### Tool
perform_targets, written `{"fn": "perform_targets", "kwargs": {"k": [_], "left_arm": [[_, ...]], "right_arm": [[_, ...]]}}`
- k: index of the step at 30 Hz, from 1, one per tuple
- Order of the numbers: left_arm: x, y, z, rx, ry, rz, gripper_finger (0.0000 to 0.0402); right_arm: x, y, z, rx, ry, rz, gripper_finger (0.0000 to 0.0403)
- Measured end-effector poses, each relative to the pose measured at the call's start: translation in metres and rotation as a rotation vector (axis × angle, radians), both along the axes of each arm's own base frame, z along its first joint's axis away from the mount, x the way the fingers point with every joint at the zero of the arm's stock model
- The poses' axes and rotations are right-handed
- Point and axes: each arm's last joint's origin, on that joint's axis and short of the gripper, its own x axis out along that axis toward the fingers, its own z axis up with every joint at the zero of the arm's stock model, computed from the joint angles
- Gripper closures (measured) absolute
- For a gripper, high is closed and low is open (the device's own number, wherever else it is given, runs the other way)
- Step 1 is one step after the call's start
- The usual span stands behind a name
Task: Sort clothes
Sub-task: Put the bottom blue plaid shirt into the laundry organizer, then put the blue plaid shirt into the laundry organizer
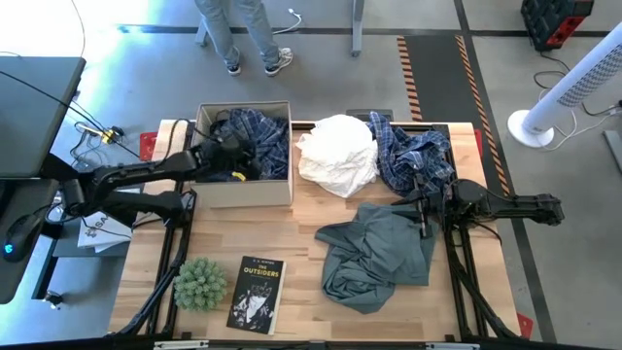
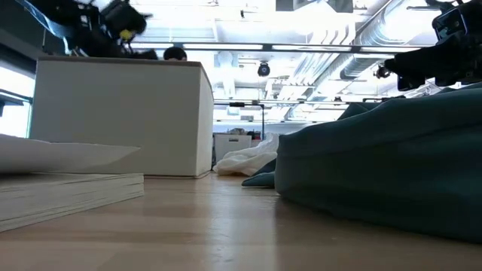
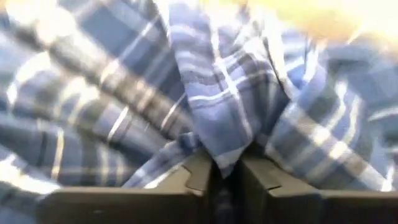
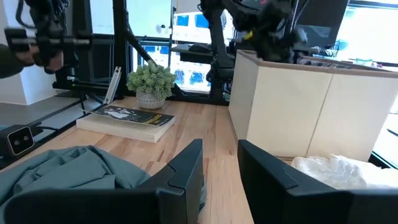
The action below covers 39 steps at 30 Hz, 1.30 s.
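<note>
My left claw (image 3: 225,177) sits in the box (image 1: 245,188), nearly closed, pinching a fold of plaid shirt (image 3: 217,118). It's soft, light cloth, so I judge a bunched fold is the best hold. My right claw (image 4: 219,171) hangs empty with fingers parted over the grey-green shirt (image 1: 381,251). I count four garments: one plaid in the box, a second plaid (image 1: 416,156), one white (image 1: 337,154), one grey-green, all limp on the table (image 1: 301,292).

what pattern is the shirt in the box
Blue-and-white plaid shirt, clearest in the left wrist view.
</note>
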Motion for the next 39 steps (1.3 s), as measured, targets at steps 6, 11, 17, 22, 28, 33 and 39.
{"fn": "perform_targets", "kwargs": {"k": [6,11,17,22,28,33,39], "left_arm": [[-0.01,-0.008,0.055,0.04,-0.087,-0.077,0.0257],[-0.021,-0.017,0.099,0.085,-0.171,-0.111,0.0206],[-0.028,-0.04,0.115,0.168,-0.216,-0.241,0.021],[-0.021,-0.066,0.094,0.18,-0.21,-0.37,0.0236],[-0.007,-0.107,0.042,0.274,-0.256,-0.386,0.0274],[-0.009,-0.131,0.009,0.31,-0.296,-0.349,0.0295],[-0.011,-0.144,0.004,0.291,-0.315,-0.362,0.0306]], "right_arm": [[0.0,0.0,0.0,0.0,0.001,0.0,0.0304],[0.0,0.0,0.0,0.0,0.0,0.0,0.0304],[0.0,0.0,0.0,0.0,0.0,0.0,0.0304],[0.0,0.0,0.0,0.0,0.001,0.0,0.0304],[0.0,0.0,0.0,0.0,0.0,0.0,0.0304],[0.0,0.0,0.0,0.0,0.001,0.0,0.0304],[0.0,0.0,0.001,0.0,-0.009,-0.006,0.0304]]}}
